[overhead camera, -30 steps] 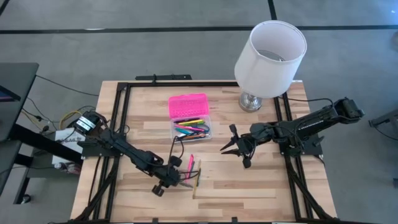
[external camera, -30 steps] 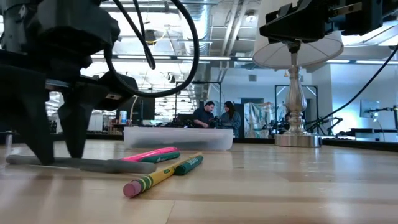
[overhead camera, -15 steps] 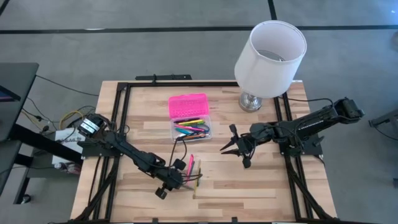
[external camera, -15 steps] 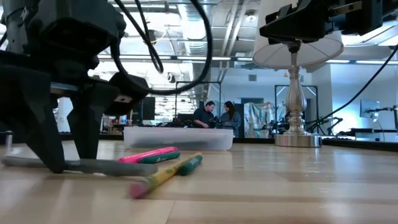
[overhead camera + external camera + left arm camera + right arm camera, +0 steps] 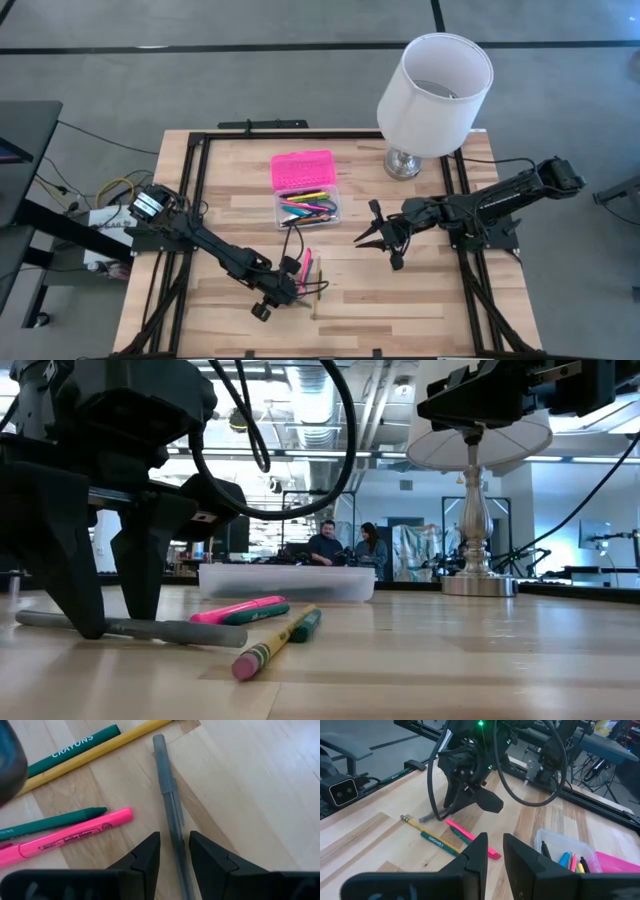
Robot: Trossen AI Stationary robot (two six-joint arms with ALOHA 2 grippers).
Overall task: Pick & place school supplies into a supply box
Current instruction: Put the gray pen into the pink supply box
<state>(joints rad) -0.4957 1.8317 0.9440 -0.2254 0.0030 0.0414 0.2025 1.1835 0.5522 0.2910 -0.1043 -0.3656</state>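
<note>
My left gripper (image 5: 290, 285) is down at the table, open, with one finger on each side of a grey pen (image 5: 167, 795). Beside it lie a pink highlighter (image 5: 75, 837), two green crayons (image 5: 50, 822) and a yellow pencil (image 5: 265, 650), all flat on the wood. The supply box's clear base (image 5: 307, 208) holds several pens, and its pink lid (image 5: 302, 170) lies open on the far side. My right gripper (image 5: 365, 240) hangs open above the table, right of the box. My left gripper comes from above, pointing down, with its fingers (image 5: 147, 852) astride the grey pen's shaft (image 5: 175, 837), which lies flat on the table. A thin gap shows on each side, so I cannot tell whether a finger touches the pen.
A white lamp (image 5: 435, 85) stands on its metal base (image 5: 403, 163) at the far right of the table. A black frame (image 5: 195, 190) runs along the table's edges. Bare wood lies between the loose supplies and the right gripper. People sit far behind the table.
My left gripper has moved toward the table's right edge, staying low at the table. The grey pen lies in about the same place as before. The yellow pencil's eraser end has swung to the right, so the pencil lies at a new angle.
</note>
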